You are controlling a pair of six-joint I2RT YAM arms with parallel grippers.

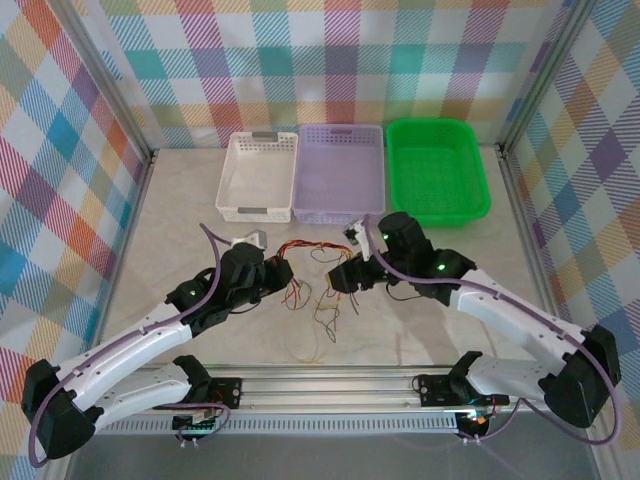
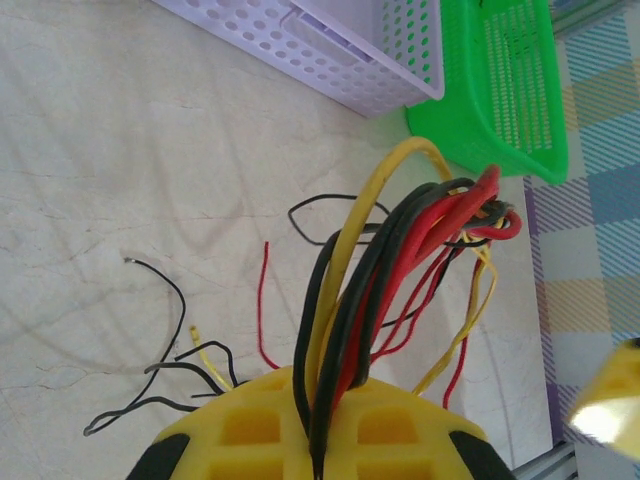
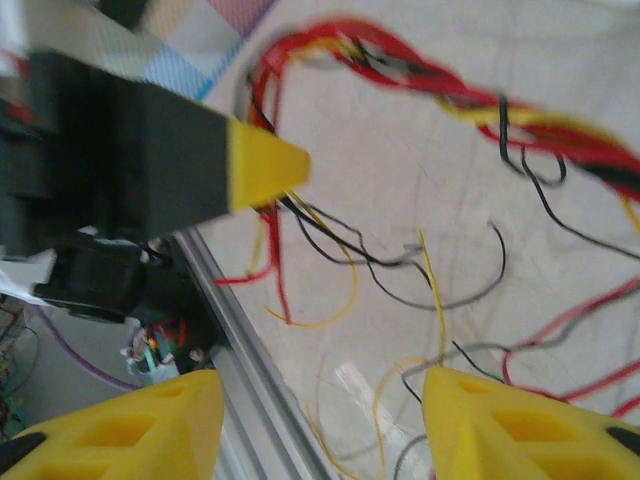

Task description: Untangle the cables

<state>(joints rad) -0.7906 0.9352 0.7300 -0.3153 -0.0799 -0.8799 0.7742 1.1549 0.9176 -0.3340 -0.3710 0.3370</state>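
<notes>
The cables [image 1: 312,272] hang in one tangle above the table [image 1: 180,220] between the arms. Red, yellow and black strands are twisted together, so almost all the work is judged to remain. Three colours are seen; the strands cannot be counted. The bundle is clamped in the left gripper [image 2: 320,420]. The right gripper [image 3: 320,410] is moving with fingers apart above loose ends. Three baskets are placed behind — white [image 1: 258,175], lilac [image 1: 340,170], green [image 1: 435,170].

Lab test cell, plaid walls [image 1: 60,150], aluminium rail [image 1: 330,385]
</notes>
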